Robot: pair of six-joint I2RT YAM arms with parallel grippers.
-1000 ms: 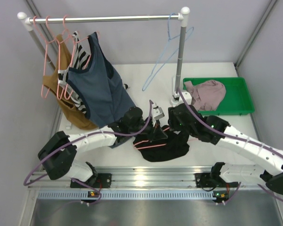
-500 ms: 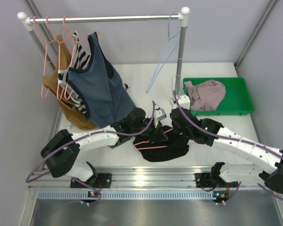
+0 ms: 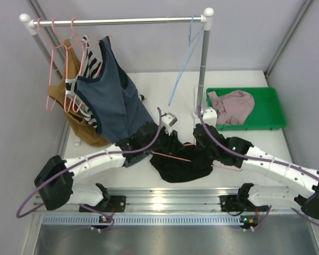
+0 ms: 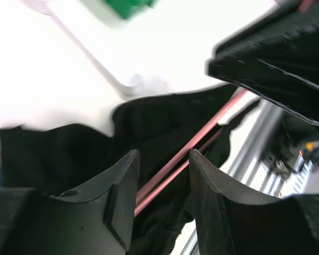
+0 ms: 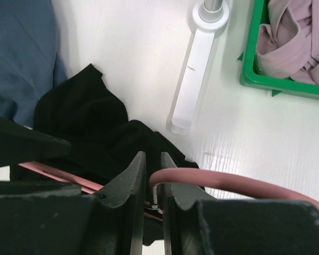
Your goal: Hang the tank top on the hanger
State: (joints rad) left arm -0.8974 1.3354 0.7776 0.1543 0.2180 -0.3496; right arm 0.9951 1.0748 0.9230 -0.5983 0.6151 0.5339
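Remote desk: my 2 arms meet over the tank top (image 3: 183, 169), heaped black at the table's (image 3: 149, 85) front centre. Right gripper (image 5: 153, 159) pinches the hanger (image 3: 173, 157); left gripper (image 4: 162, 156) straddles its wire, jaws apart. The fabric looks light and floppy, so I'd take a strap edge.

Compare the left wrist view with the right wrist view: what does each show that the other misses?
Only the left wrist view shows a metal rail at lower right. Only the right wrist view shows the mauve garment. Both show the two grippers, the black tank top, the hanger wire and the green tray, which is only a blurred patch in the left view.
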